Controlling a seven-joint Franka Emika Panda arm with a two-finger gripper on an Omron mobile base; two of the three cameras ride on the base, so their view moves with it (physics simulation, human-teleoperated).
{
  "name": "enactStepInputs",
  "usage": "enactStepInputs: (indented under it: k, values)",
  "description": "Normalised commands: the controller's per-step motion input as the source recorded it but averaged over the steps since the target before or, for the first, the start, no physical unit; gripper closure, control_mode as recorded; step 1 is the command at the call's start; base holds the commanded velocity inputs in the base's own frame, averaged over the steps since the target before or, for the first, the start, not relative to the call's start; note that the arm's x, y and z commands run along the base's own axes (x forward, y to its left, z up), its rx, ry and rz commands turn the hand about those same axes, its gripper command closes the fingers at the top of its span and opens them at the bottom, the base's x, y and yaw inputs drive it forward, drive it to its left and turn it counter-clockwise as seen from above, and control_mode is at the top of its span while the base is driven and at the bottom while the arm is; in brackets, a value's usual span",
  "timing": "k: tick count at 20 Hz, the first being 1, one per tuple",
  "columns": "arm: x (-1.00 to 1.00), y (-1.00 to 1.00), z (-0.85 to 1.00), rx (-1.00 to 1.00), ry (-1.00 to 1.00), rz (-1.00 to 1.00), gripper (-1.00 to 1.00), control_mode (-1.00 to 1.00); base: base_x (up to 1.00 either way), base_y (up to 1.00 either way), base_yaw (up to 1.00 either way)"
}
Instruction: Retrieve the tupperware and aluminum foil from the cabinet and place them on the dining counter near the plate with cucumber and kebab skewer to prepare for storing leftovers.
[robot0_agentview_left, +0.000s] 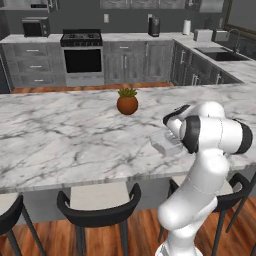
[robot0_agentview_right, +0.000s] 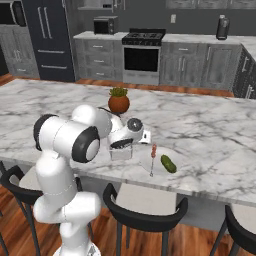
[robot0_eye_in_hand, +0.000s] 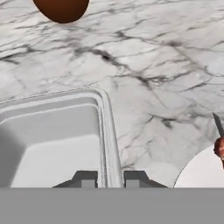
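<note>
A clear, open-topped tupperware (robot0_agentview_right: 121, 151) rests on the marble dining counter (robot0_agentview_right: 210, 125), just left of the white plate (robot0_agentview_right: 143, 161). The plate holds a green cucumber (robot0_agentview_right: 168, 163) and a kebab skewer (robot0_agentview_right: 153, 156). My gripper (robot0_agentview_right: 122, 144) points down at the container's right wall. In the hand view the gripper (robot0_eye_in_hand: 110, 178) has that wall of the tupperware (robot0_eye_in_hand: 57, 144) between its two fingertips, pressed close on either side. The plate (robot0_eye_in_hand: 201, 170) and the skewer's tip (robot0_eye_in_hand: 218, 140) sit at the lower right there. In the left base view my arm hides part of the tupperware (robot0_agentview_left: 164, 144).
A brown pot with a green plant (robot0_agentview_right: 119, 102) stands on the counter just behind the tupperware, also seen as the pot (robot0_agentview_left: 127, 104) (robot0_eye_in_hand: 61, 8). Black stools (robot0_agentview_right: 145, 212) line the near edge of the counter. Stove and cabinets stand far behind.
</note>
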Motion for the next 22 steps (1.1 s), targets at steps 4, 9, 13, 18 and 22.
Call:
enactStepInputs:
  k: [4, 9, 13, 18, 22]
  values:
    - [0.37, -0.44, -0.56, 0.01, 0.03, 0.00, 1.00, -1.00, 0.00, 0.00, 0.00]
    - [0.17, -0.24, -0.25, 0.01, 0.04, 0.00, -1.00, -1.00, 0.00, 0.00, 0.00]
    - [-0.10, 0.09, 0.66, 0.00, 0.00, 0.00, -1.00, -1.00, 0.00, 0.00, 0.00]
    - [-0.01, 0.29, 0.96, -0.02, 0.00, -0.01, -1.00, -1.00, 0.00, 0.00, 0.00]
    - [-0.10, 0.22, 0.80, -0.07, 0.04, -0.07, -1.00, -1.00, 0.00, 0.00, 0.00]
